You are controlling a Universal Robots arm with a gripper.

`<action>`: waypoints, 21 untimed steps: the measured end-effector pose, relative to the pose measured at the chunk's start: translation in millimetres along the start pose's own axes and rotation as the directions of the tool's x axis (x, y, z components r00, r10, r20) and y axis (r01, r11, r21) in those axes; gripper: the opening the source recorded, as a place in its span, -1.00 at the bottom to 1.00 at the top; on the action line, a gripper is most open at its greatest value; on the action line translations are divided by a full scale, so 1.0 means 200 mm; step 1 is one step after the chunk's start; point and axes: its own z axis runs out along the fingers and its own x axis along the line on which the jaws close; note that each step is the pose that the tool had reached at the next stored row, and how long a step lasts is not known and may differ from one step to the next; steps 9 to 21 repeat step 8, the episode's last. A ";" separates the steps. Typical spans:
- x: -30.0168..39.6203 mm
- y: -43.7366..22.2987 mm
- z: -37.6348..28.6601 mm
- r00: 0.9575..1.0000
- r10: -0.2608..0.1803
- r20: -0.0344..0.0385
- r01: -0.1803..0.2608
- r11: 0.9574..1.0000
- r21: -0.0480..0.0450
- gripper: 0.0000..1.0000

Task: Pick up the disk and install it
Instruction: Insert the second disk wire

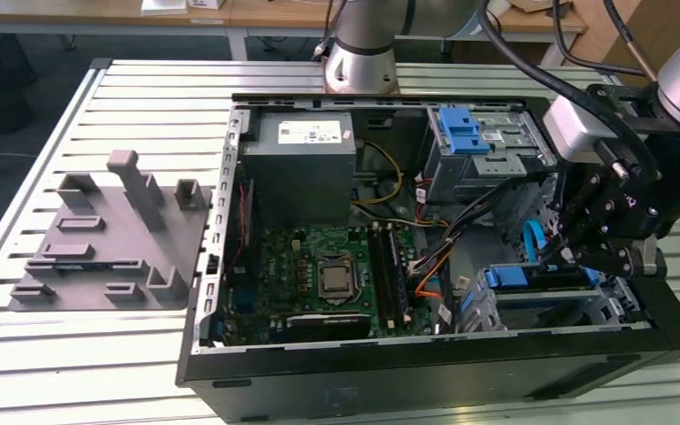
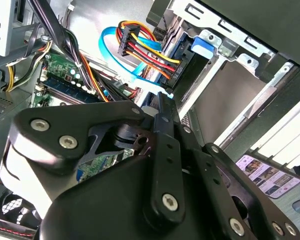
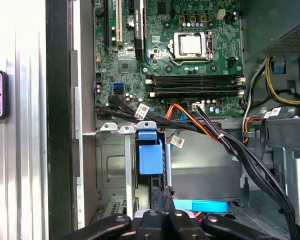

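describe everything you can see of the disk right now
The disk sits inside the open computer case, in the metal drive cage at the exterior view's right. Its blue plastic carrier edge faces up, with a dark slim body just below. The gripper hangs right above it; contact can't be judged.

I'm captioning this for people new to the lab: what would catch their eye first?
The open computer case on the slatted table, its green motherboard bared. At the exterior view's right, the black gripper is lowered over a drive bay where a blue-framed disk sits; another blue latch marks the upper bay.
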 end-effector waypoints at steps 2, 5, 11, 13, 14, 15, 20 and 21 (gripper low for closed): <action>0.000 0.000 0.000 1.000 0.000 0.000 0.000 1.000 0.000 -0.79; 0.000 0.000 0.000 1.000 0.000 0.000 0.000 1.000 0.000 -0.79; 0.000 0.000 -0.001 1.000 0.000 0.000 0.000 1.000 0.000 -0.79; 0.000 0.000 -0.001 1.000 0.000 0.000 0.000 1.000 0.000 -0.79; 0.000 0.000 -0.001 1.000 0.000 0.000 0.000 1.000 0.000 -0.79; 0.000 0.000 -0.001 1.000 0.000 0.000 0.000 1.000 0.000 -0.79; 0.000 0.000 -0.001 1.000 0.000 0.000 0.000 1.000 0.000 -0.79; 0.000 0.000 -0.001 1.000 0.000 0.000 0.000 1.000 0.000 -0.79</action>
